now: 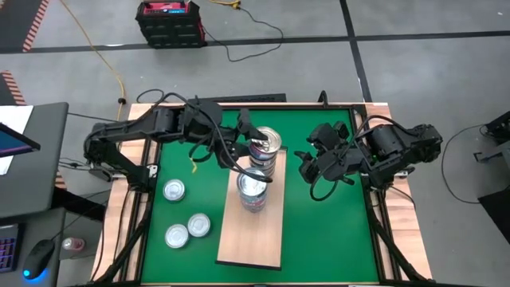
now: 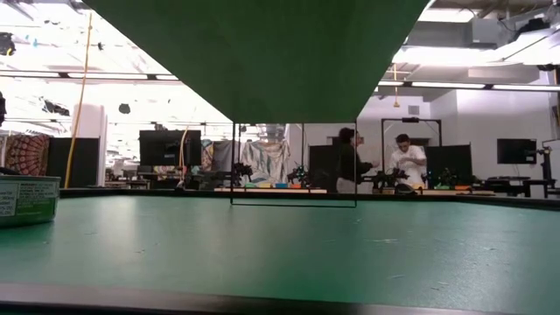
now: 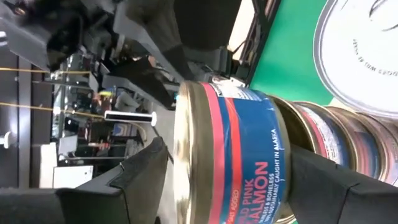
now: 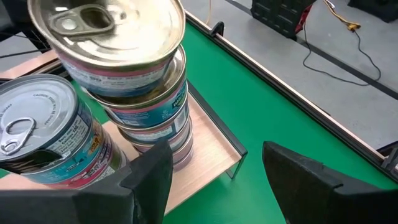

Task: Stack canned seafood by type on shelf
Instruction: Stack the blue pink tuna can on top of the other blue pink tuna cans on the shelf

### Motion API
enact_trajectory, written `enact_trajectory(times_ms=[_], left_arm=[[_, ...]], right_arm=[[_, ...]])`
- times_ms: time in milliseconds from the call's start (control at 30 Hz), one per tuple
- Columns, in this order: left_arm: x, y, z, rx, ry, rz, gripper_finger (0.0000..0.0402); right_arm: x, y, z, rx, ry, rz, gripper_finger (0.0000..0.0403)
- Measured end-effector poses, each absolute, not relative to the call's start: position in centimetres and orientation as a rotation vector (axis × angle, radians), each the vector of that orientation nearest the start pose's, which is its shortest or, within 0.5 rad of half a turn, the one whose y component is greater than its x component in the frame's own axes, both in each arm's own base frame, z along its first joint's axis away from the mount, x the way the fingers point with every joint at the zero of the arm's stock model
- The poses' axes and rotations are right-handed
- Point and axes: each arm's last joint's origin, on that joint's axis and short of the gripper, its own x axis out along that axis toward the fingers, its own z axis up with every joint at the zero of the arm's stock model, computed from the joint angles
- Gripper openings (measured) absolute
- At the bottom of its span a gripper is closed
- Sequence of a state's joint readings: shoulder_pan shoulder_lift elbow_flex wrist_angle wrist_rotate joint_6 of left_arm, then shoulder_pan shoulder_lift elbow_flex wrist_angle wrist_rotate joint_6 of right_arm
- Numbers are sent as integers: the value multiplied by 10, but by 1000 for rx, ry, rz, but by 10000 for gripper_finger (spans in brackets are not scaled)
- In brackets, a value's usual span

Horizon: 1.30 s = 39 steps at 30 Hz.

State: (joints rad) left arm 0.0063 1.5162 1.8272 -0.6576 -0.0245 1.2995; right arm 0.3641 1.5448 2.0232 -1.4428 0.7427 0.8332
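Observation:
Two stacks of cans stand on the pale wooden shelf (image 1: 256, 239). The far stack (image 1: 265, 151) has a gold-topped can (image 4: 106, 31) with a blue and red salmon label (image 3: 242, 149) on top. The nearer stack (image 1: 253, 190) has a silver top (image 4: 31, 124). Three loose silver cans (image 1: 174, 190) (image 1: 198, 225) (image 1: 176, 235) rest on the green mat, left of the shelf. My left gripper (image 1: 245, 142) (image 3: 227, 155) is open, just left of the far stack at the top can's height, with the can between its fingers. My right gripper (image 1: 307, 163) (image 4: 217, 180) is open and hovers right of the stacks.
The shelf is raised on a thin metal frame (image 4: 233, 165). The green mat (image 1: 327, 231) lies inside a wooden table rim (image 1: 382, 239). One can (image 2: 26, 201) shows at the low view's left edge. People stand at a bench far behind the table (image 2: 350, 166).

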Motion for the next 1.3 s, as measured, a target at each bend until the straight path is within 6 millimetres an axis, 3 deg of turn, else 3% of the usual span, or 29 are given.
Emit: enact_trajectory(times_ms=[600, 1300], left_arm=[[300, 4, 478, 1175, 312, -265, 278], [299, 12, 475, 1119, 354, -256, 267]], right_arm=[[247, 73, 463, 264, 568, -640, 276], [248, 73, 464, 248, 562, -626, 276]])
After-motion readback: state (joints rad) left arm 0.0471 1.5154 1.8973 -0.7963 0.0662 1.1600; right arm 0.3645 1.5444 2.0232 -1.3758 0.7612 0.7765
